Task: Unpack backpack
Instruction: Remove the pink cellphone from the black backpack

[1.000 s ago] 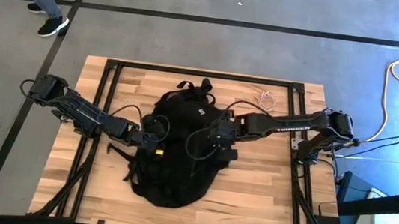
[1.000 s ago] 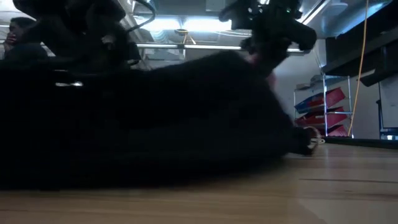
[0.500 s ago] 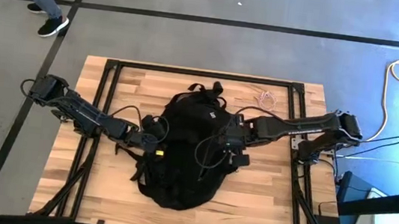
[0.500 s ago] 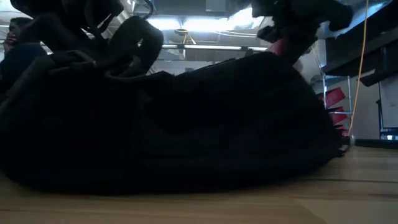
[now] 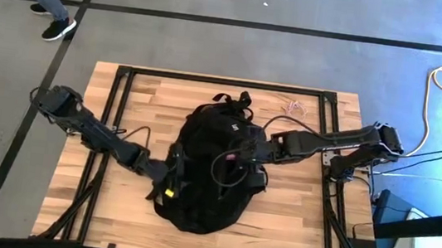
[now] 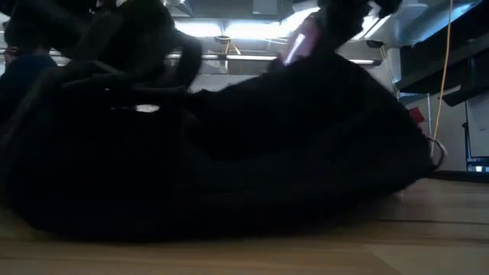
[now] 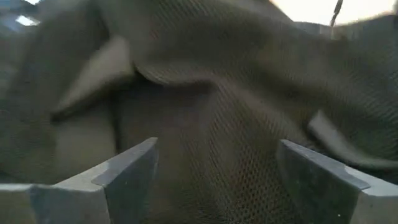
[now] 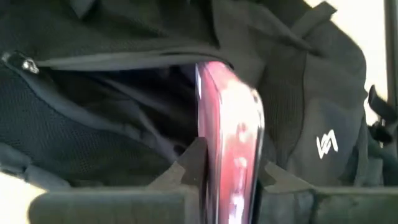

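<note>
A: Start at your left: the left tool (image 5: 167,176) sits against the lower-left flank of the backpack (image 5: 207,168), fingers spread wide with only mesh fabric between them, nothing gripped. I'd judge it's there to steady the bag.

B: And the right?

A: Your right tool (image 8: 227,180) is clamped tight on a slim reddish flat item (image 8: 230,137), edge-on at the bag's open zip, likely to draw it out.

B: Bag's lie?

A: Mid-worktop (image 5: 292,232), long axis running near to far, loop handle at the far end
</note>
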`<state>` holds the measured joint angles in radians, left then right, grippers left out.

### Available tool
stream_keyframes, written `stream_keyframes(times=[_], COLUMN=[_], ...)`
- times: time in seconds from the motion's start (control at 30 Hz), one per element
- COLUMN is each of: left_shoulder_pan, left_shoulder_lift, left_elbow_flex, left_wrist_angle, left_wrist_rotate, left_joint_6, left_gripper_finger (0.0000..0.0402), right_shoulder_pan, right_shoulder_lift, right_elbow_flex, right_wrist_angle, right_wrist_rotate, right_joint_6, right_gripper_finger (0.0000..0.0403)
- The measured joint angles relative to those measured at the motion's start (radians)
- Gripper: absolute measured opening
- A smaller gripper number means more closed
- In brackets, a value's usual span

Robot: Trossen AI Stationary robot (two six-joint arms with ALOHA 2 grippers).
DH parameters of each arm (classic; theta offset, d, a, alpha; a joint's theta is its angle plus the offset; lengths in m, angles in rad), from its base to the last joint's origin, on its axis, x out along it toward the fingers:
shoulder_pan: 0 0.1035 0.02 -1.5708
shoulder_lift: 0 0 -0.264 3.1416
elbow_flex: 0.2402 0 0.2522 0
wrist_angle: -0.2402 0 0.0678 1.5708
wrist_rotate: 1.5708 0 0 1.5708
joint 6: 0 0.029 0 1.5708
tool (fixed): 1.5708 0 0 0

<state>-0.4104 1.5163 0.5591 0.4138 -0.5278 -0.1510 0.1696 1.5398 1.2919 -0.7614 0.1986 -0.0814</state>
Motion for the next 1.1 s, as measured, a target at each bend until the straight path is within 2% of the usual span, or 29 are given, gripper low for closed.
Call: stream_keyframes(times=[0.23,0.47,0.73,0.9,1.1], left_shoulder_pan=[-0.072,-0.136,-0.222,-0.226,-0.213], left_shoulder_lift=[0.092,0.057,0.009,0.022,0.101], left_elbow_flex=[0.000,0.011,0.049,0.048,0.055], left_wrist_angle=[0.146,0.259,0.245,0.153,0.138], left_wrist_rotate=[0.000,0.010,-0.017,-0.018,-0.039], left_joint_6=[0.057,0.128,0.179,0.077,0.080], left_gripper_finger=[0.0310,0.0310,0.0310,0.0310,0.0310], right_shoulder_pan=[-0.024,-0.087,-0.121,-0.121,-0.134], right_shoulder_lift=[0.045,0.124,0.148,0.148,0.148], right_elbow_flex=[0.000,0.000,0.000,0.000,0.000], right_wrist_angle=[0.098,0.209,0.306,0.373,0.362], right_wrist_rotate=[0.055,0.058,0.071,0.072,0.071], right_joint_6=[-0.016,-0.037,-0.077,-0.109,-0.111], right_gripper_finger=[0.0033,0.0033,0.0033,0.0033,0.0033])
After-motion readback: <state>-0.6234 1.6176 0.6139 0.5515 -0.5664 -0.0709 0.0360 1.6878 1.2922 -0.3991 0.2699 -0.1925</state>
